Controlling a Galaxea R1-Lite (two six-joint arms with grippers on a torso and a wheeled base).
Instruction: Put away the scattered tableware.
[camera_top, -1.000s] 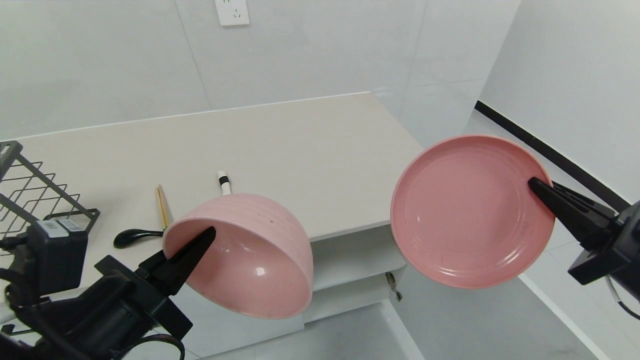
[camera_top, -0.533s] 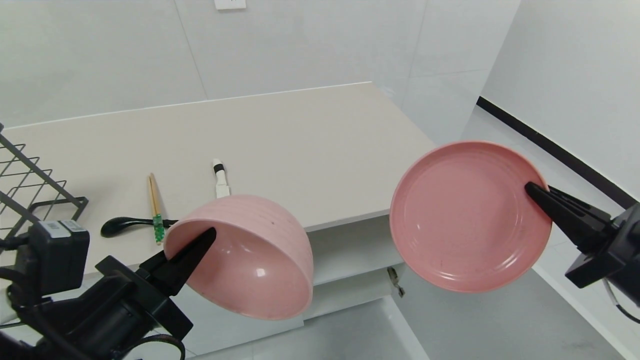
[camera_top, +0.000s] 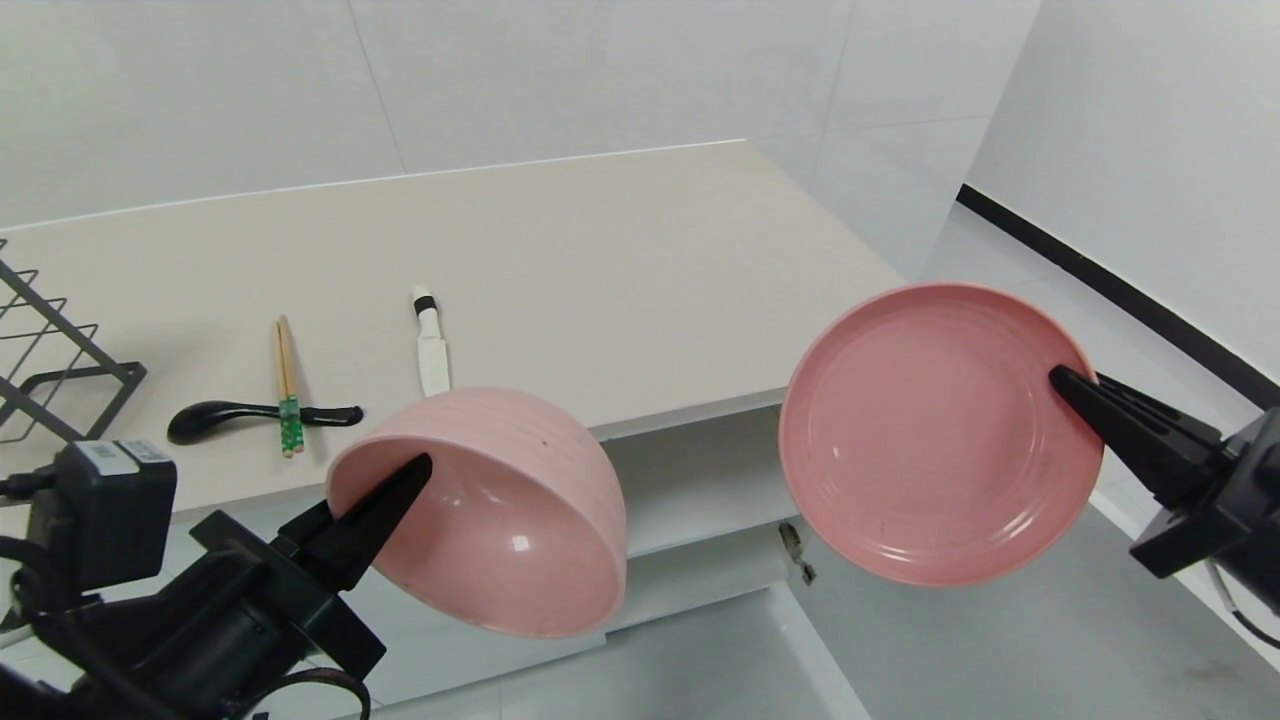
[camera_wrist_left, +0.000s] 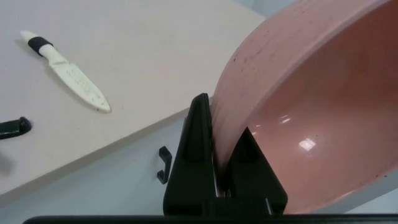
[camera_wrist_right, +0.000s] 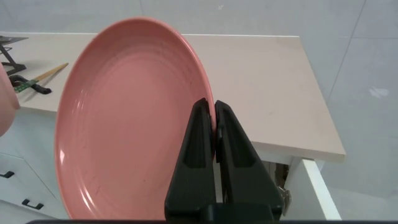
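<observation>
The table (camera_top: 620, 260) is pale and long, with a wire rack (camera_top: 50, 370) at its 9 o'clock end. The pink plate (camera_top: 920, 440) hangs in the air off the table's 4 o'clock corner, above the floor, tilted up on edge with its face toward the head camera. The right gripper (camera_top: 1062, 378) has its fingers clamped on the plate's rim at 3 o'clock, one finger on each face. The pink bowl (camera_top: 520, 500) hangs at 9 o'clock from the plate, well apart from it, in front of the table's near edge, tipped so its opening faces down and back toward the head camera. The left gripper (camera_top: 415, 470) has its fingers clamped on the bowl's wall at 9 o'clock, one inside and one outside. On the table, a black spoon (camera_top: 215, 415) lies at 10 o'clock from the bowl, near the rack. Chopsticks (camera_top: 285, 370) lie across its handle. A white knife (camera_top: 430, 340) lies just beside them at 3 o'clock, its tip toward the bowl.
</observation>
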